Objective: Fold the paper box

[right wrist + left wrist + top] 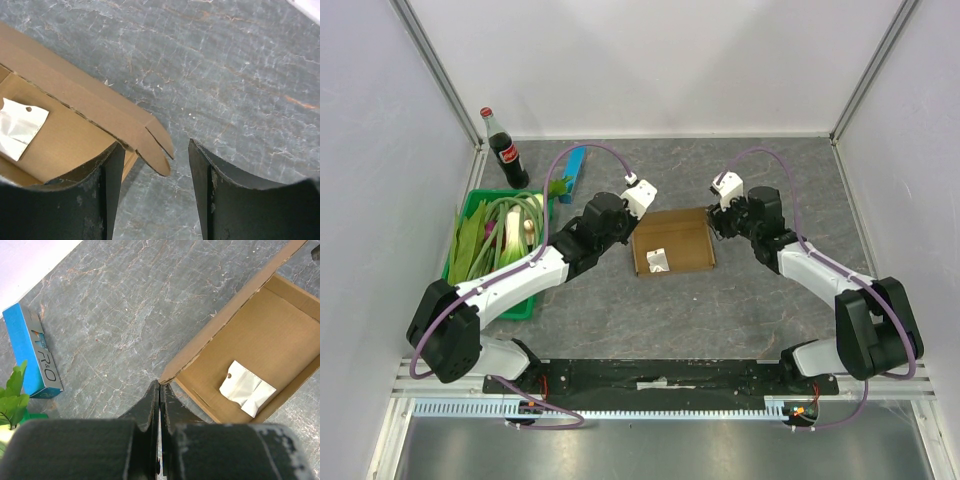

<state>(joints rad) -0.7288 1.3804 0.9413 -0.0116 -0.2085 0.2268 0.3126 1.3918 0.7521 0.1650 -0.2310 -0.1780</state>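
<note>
The paper box point(685, 235) lies flat on the table's middle, brown, tray-shaped, with low raised walls. A white paper packet point(657, 260) lies inside it. My left gripper point(631, 226) is shut, its tips point(160, 385) touching the box's corner point(172, 374) from outside; nothing shows between the jaws. My right gripper point(718, 222) is open at the box's far right corner. In the right wrist view a rounded corner flap point(152, 150) sticks out between the fingers point(112, 170), nearer the left one. The box floor point(250, 335) and the packet point(20, 125) show in both wrist views.
A slim blue bar point(572, 172) lies at the back left, also in the left wrist view point(33, 351). A cola bottle point(506, 152) stands in the back left corner. A green basket point(460, 262) of leafy vegetables sits at the left. White walls enclose the table.
</note>
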